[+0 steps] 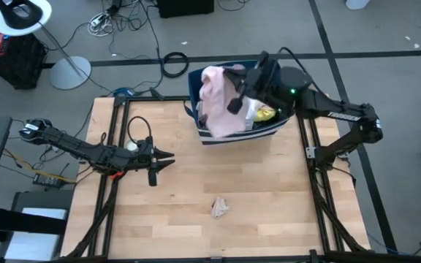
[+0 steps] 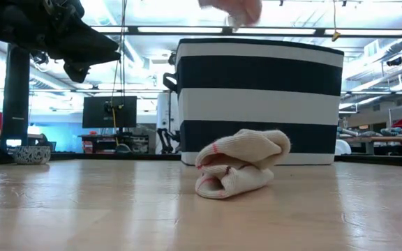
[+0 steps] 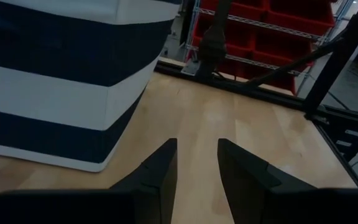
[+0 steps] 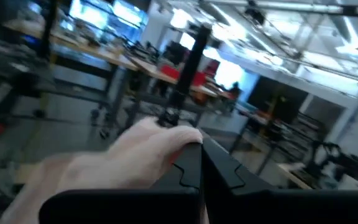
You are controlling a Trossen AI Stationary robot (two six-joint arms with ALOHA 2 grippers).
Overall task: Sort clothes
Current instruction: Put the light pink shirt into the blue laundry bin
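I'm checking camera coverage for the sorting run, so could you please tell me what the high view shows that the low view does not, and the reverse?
Only the high view shows the right gripper shut on a pink garment above the bin, a yellow garment inside it, and the left gripper open over bare table.

Only the low view shows the bin's striped side face-on and the room behind.

Both show the bin and the small cream garment lying on the table in front of it.
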